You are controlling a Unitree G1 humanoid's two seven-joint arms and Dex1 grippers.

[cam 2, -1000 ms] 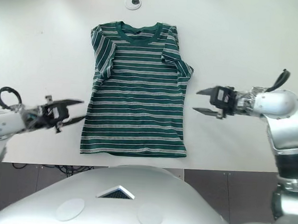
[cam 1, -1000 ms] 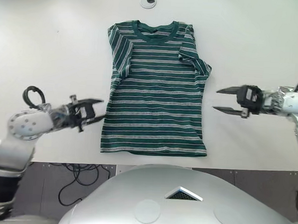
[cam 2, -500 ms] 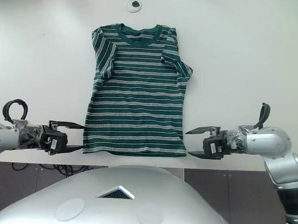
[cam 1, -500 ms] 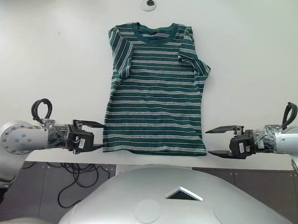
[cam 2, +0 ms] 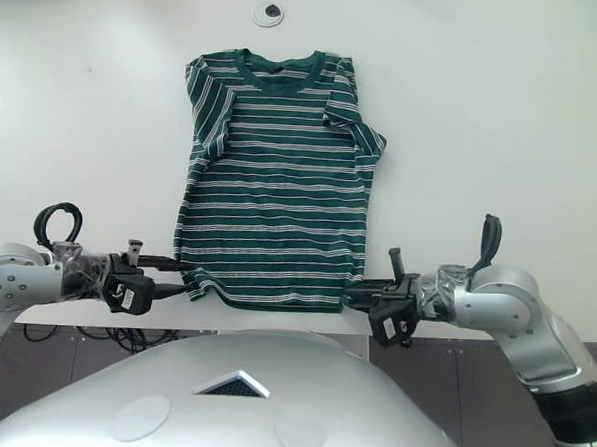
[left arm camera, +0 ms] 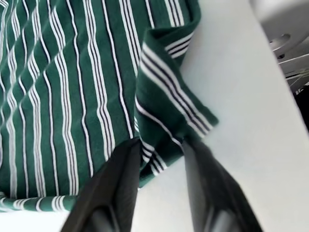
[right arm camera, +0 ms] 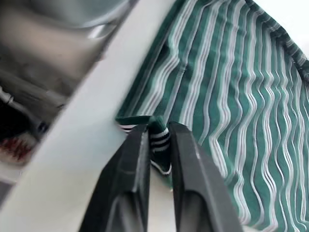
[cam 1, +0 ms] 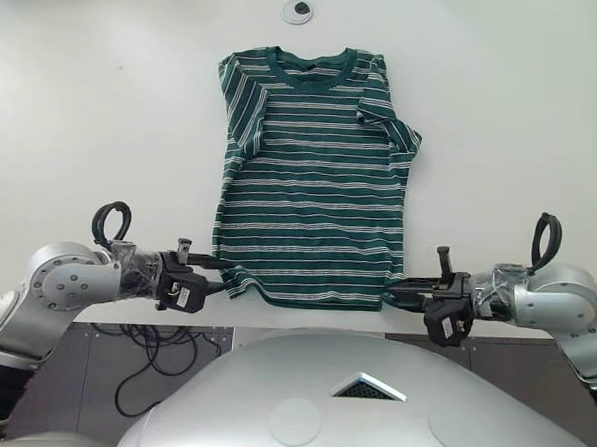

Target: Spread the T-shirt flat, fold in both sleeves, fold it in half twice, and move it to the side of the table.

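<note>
The T-shirt (cam 1: 311, 184) lies face up on the white table (cam 1: 103, 123), both sleeves folded in over the body. Its hem runs between the two grippers and its collar is at the end farthest from them. The left gripper (cam 1: 224, 276) sits low at the near table edge, its fingers (left arm camera: 126, 169) drawn narrow and pinching the hem corner on that side. The cloth there is bunched and curled up between them. The right gripper (cam 1: 389, 286) is level with it at the opposite hem corner, jaws nearly closed on a small fold of striped fabric, which shows between its fingers (right arm camera: 137, 159). The shirt's bottom edge between the two grips is pulled in a little from the sides. A small round disc (cam 1: 298, 10) sits beyond the collar, well away from both grippers
</note>
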